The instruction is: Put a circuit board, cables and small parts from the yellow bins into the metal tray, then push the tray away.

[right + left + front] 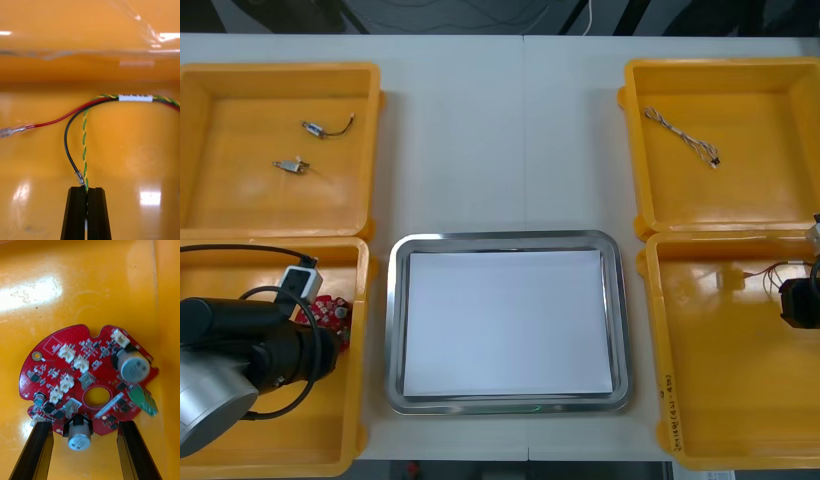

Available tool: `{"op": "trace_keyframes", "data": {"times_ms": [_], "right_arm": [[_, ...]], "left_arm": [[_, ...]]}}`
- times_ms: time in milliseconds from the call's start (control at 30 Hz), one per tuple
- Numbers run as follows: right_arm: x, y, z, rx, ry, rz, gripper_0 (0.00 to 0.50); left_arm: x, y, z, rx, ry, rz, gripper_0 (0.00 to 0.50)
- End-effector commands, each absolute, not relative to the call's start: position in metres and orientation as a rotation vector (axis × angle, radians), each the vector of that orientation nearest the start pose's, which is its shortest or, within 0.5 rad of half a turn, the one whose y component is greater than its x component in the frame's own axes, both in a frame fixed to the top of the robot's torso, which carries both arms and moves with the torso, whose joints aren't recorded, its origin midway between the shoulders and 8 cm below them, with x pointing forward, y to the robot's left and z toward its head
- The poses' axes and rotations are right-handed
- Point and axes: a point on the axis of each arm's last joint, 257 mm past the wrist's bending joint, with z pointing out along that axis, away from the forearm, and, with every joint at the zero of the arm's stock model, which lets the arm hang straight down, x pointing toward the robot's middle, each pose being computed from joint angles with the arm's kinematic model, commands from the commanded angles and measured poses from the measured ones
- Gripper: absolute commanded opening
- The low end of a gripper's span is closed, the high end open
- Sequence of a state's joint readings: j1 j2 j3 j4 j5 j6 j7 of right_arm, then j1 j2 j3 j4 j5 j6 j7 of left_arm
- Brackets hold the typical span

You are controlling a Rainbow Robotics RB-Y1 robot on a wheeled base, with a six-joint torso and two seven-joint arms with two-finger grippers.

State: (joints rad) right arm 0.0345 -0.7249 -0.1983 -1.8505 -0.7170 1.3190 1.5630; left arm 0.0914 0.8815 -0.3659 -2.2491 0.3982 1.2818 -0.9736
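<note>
In the front view, the left arm is reaching into the near-left bin. It is hanging over the circuit board, which is lying by the bin wall closest to the metal tray. The right arm is sitting at the outer side of the near-right bin, and the red and yellow cable is trailing from it toward the tray side. The tray is resting on the counter between the bins, white inside, with nothing in it yet.

In the right wrist view, the right tool is pinching the end of the cable's twisted strand. The cable's long axis is running straight ahead from the fingertips, then bending sideways along its labelled stretch.

In the left wrist view, the left tool is standing open, its fingers straddling the board's near edge. The board is lying flat on the bin floor, components up and just ahead of the tips. It is roughly round, widest across the finger line, with its notch pointing away from the tool. Closing here would probably catch only that narrow near edge.
</note>
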Motion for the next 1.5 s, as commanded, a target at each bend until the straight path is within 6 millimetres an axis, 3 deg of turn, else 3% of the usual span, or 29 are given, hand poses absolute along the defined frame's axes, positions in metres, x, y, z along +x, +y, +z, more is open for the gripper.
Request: {"op": "trace_keyframes", "data": {"times_ms": [33,400,433,600,633,667,867,1033,1500], "right_arm": [[0.409,-0.441,-0.253,-0.069,2.549,-0.110,0.000],[0.379,-0.426,-0.249,-0.094,2.588,-0.117,0.000],[0.374,-0.424,-0.250,-0.097,2.591,-0.114,0.000],[0.354,-0.418,-0.252,-0.111,2.600,-0.117,0.000],[0.351,-0.417,-0.253,-0.108,2.603,-0.113,0.000],[0.346,-0.416,-0.254,-0.109,2.605,-0.116,0.000],[0.325,-0.409,-0.258,-0.106,2.622,-0.107,0.000],[0.314,-0.391,-0.262,-0.066,2.626,-0.046,0.000],[0.300,-0.351,-0.262,0.009,2.648,0.047,0.000]], "left_arm": [[0.361,0.288,-0.310,0.089,2.568,0.075,0.500],[0.361,0.288,-0.308,0.093,2.563,0.076,0.488],[0.362,0.288,-0.307,0.094,2.561,0.077,0.451],[0.361,0.287,-0.306,0.100,2.562,0.078,0.098],[0.360,0.287,-0.305,0.101,2.562,0.078,0.072],[0.360,0.287,-0.304,0.101,2.561,0.079,0.005],[0.358,0.286,-0.300,0.096,2.571,0.067,0.000],[0.358,0.287,-0.295,0.091,2.579,0.052,0.000],[0.347,0.336,-0.284,0.107,2.607,0.119,0.000]]}}
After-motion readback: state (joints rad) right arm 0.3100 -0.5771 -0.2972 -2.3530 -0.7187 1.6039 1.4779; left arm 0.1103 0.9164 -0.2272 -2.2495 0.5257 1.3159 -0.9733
